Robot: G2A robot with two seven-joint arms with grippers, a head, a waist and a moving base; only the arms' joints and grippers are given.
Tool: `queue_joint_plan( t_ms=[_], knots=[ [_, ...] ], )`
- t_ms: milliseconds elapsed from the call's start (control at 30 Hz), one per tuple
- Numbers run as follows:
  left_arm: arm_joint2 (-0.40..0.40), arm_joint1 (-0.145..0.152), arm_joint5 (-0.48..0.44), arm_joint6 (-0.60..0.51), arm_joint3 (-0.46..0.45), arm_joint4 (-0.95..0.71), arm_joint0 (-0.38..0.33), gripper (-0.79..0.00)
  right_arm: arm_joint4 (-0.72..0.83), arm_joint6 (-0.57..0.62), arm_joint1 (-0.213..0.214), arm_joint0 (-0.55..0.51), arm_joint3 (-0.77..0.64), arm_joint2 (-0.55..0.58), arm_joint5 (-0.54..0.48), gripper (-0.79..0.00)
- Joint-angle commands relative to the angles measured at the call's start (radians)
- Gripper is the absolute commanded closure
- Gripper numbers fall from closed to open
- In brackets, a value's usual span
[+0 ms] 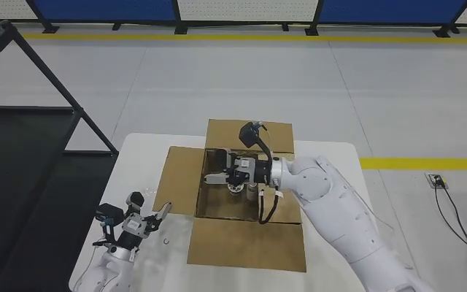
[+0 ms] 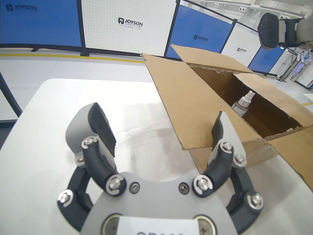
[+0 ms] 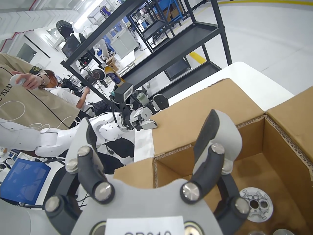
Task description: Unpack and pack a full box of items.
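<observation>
- Left gripper [image 2: 159,122], jaws wide apart and empty, hangs above the white table [image 2: 68,103] beside the open cardboard box [image 2: 193,99].
- A spray bottle [image 2: 242,103] stands inside the box.

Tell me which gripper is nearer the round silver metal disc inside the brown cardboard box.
Right. The right gripper hangs over the brown cardboard box, near the silver disc; the left gripper is over the white table, outside the box.

The left gripper [image 2: 159,121] is held wide open, close in; the right gripper [image 3: 149,123] is spread open too, pushed further forward.
</observation>
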Motion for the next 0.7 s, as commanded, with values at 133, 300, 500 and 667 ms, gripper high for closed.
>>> queue_joint_plan(
  t_ms=[133,300,500,667],
  knots=[
    [-0.003,0.0,-0.001,-0.005,-0.006,0.003,0.006,-0.785,0.0,0.0,0.0,0.0,0.0,0.0,0.0,-0.785],
    [-0.023,0.002,-0.011,-0.001,-0.038,-0.014,0.03,-0.785,0.0,0.0,0.0,0.0,0.0,0.0,0.0,-0.785],
    [-0.049,0.004,-0.013,0.007,-0.081,-0.038,0.059,-0.785,0.0,0.0,0.0,0.0,0.0,0.0,0.0,-0.785],
    [-0.073,0.006,-0.015,0.007,-0.131,-0.044,0.083,-0.785,0.0,0.0,0.0,0.0,0.0,0.0,0.0,-0.785]
  ],
)
